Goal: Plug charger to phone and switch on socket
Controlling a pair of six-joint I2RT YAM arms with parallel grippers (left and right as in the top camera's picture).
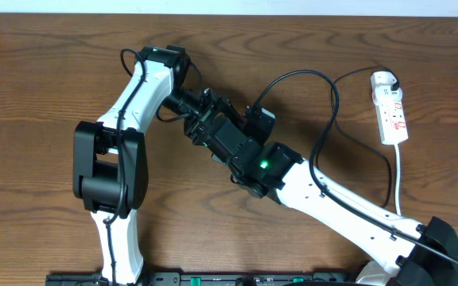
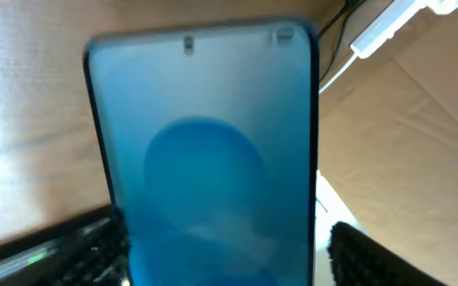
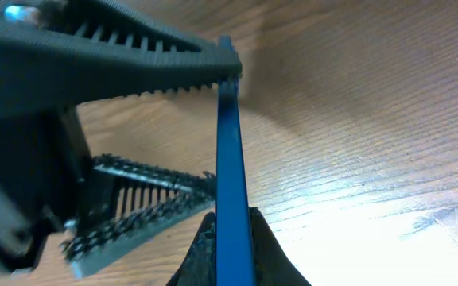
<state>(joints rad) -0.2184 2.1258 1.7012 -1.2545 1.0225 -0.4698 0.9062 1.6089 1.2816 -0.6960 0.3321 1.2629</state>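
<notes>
The phone (image 2: 205,151) fills the left wrist view with its blue screen facing the camera. My left gripper (image 2: 227,258) straddles its lower part, open. One finger (image 2: 376,258) stands clear of the phone's dark edge; the other lies close against the opposite edge. In the right wrist view the phone (image 3: 227,151) shows edge-on, and my right gripper (image 3: 230,250) is shut on it. Overhead, both grippers meet mid-table, left (image 1: 199,111) and right (image 1: 215,141), and hide the phone. The charger (image 1: 325,131) loops black across the table; its tip is hidden. The socket (image 1: 391,107) lies far right.
A white cord (image 1: 398,179) runs from the socket toward the front edge beside the right arm. The black cable arcs between the right arm and the socket. Bare wooden table (image 1: 38,87) lies on the left side.
</notes>
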